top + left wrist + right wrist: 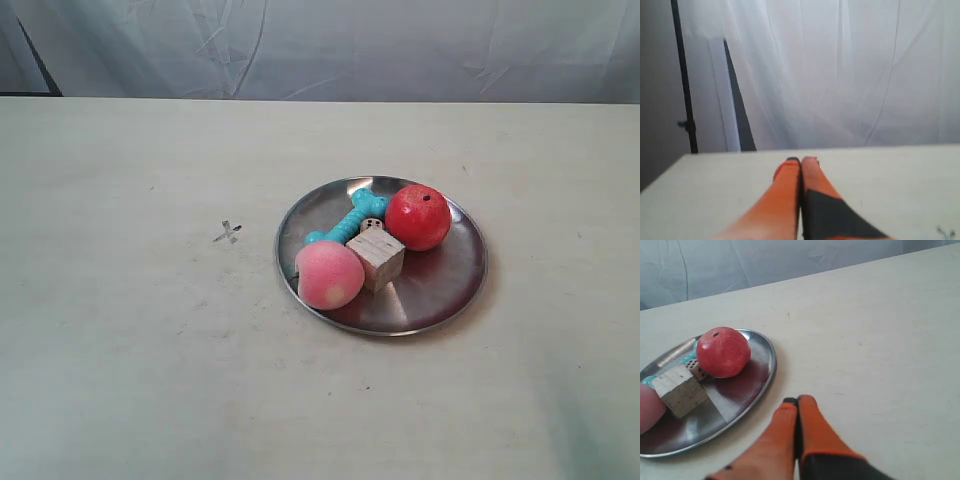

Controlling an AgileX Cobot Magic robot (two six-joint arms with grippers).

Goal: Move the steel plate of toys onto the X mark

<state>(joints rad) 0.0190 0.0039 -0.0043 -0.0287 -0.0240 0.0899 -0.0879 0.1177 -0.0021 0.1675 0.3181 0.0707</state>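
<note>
Your right pincer (797, 402), tips pressed together, hovers just beside the steel plate (771, 365), so it is the nearer; the left pincer (801, 162) is likewise together. The plate, toys (376, 258) aboard, sits on the tabletop (120, 350) near the X mark (228, 232), not on it.

On the steel plate (440, 290), the die (372, 224) is too small in the exterior view to count its dots, and the wooden cube (377, 257) covers its lower part. The teal bone (352, 220) is partly hidden behind the peach (328, 274) and the cube. In the right wrist view the picture's edge cuts the steel plate and most of the peach. The bone shows there only as slivers beside the cube. The edge also cuts off the right gripper (797, 401). The left gripper (800, 161) is blurred and cut off too, and in its view the X mark (944, 232) is a dark shape at the lower right.
</note>
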